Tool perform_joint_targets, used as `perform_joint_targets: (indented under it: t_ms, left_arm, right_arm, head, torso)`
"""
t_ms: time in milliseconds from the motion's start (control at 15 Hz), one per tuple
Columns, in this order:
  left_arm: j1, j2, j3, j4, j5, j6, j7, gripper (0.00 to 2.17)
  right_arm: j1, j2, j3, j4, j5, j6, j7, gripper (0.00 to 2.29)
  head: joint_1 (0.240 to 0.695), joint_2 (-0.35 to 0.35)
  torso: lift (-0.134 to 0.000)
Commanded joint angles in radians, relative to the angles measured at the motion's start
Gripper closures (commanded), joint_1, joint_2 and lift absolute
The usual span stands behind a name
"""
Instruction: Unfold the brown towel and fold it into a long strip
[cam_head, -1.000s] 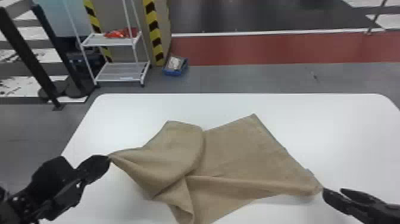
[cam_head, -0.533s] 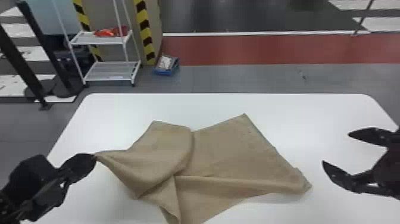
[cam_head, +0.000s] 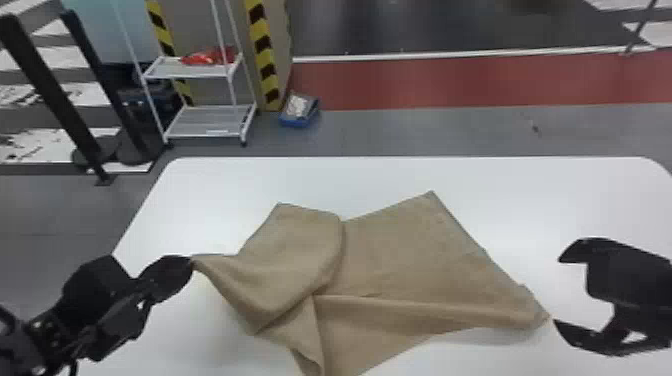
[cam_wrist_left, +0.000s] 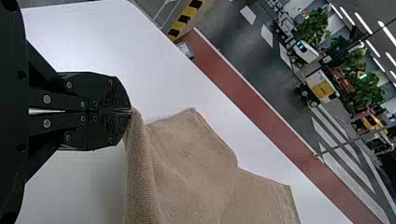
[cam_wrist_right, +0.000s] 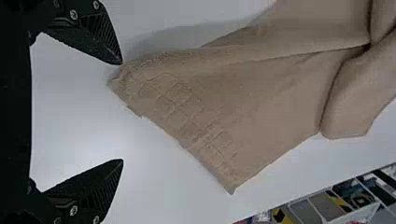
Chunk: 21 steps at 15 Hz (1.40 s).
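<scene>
The black left gripper (cam_wrist_left: 131, 111) had its fingers clenched on the rumpled brown cloth towel (cam_head: 400, 255); the black right gripper (cam_head: 556, 290) gaped (empty); one-sided pulling could have bunched the folds.

Brown towel (cam_head: 400, 255), partly unfolded and rumpled, left corner raised in the left pincer (cam_head: 189, 265), rest across white table (cam_head: 500, 200).

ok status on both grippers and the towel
Left gripper shut on towel corner; right gripper open at its right-hand corner; towel crumpled on table, not yet a strip.
</scene>
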Motion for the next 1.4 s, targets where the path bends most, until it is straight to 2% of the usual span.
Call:
perform_joint_targets:
  t_ms: [0, 200, 467, 533, 667, 733, 867, 933, 1267, 1333]
  left_arm:
    - [-0.006, -0.003, -0.01, 0.006, -0.006, 0.0, 0.0, 1.43]
    - [-0.007, -0.003, -0.04, 0.007, -0.009, 0.0, 0.005, 1.43]
    - [-0.016, -0.003, -0.047, 0.023, -0.01, 0.0, 0.006, 1.43]
    - [-0.016, -0.003, -0.049, 0.026, -0.012, 0.0, 0.006, 1.43]
    - [-0.018, -0.003, -0.049, 0.03, -0.013, 0.0, 0.006, 1.43]
    - [-0.018, -0.003, -0.047, 0.03, -0.013, 0.0, 0.006, 1.43]
    - [-0.018, -0.003, -0.047, 0.03, -0.013, 0.0, 0.006, 1.43]
    - [-0.018, -0.003, -0.047, 0.03, -0.013, 0.0, 0.006, 1.43]
    - [-0.026, -0.003, -0.046, 0.043, -0.013, -0.003, 0.006, 1.43]
    - [-0.029, -0.003, -0.047, 0.043, -0.013, -0.003, 0.006, 1.43]
  right_arm:
    - [-0.066, -0.009, 0.037, 0.086, 0.039, -0.018, 0.029, 0.2]
    - [-0.114, -0.01, 0.105, 0.164, 0.11, -0.018, 0.044, 0.21]
    - [-0.154, -0.013, 0.14, 0.216, 0.127, -0.018, 0.044, 0.23]
    - [-0.154, -0.013, 0.142, 0.22, 0.125, -0.021, 0.044, 0.33]
    - [-0.157, -0.013, 0.149, 0.227, 0.119, -0.027, 0.044, 0.56]
    - [-0.157, -0.013, 0.149, 0.227, 0.113, -0.03, 0.044, 0.77]
    - [-0.155, -0.013, 0.142, 0.221, 0.092, -0.03, 0.044, 1.86]
    - [-0.148, -0.016, 0.12, 0.215, 0.055, -0.055, 0.044, 2.0]
    - [-0.177, -0.027, 0.076, 0.236, 0.032, 0.077, 0.044, 2.05]
    - [-0.182, -0.029, 0.06, 0.238, 0.0, 0.08, 0.044, 2.07]
  head:
    - [0.695, 0.088]
    - [0.695, 0.082]
    - [0.695, 0.067]
    - [0.695, 0.067]
    - [0.695, 0.069]
    - [0.695, 0.074]
    - [0.695, 0.079]
    - [0.695, 0.081]
    - [0.695, 0.068]
    - [0.695, 0.058]
  torso:
    - [-0.122]
    - [-0.122]
    - [-0.122]
    - [-0.122]
    - [-0.122]
    - [-0.122]
    - [-0.122]
    - [-0.122]
    - [-0.122]
    - [-0.122]
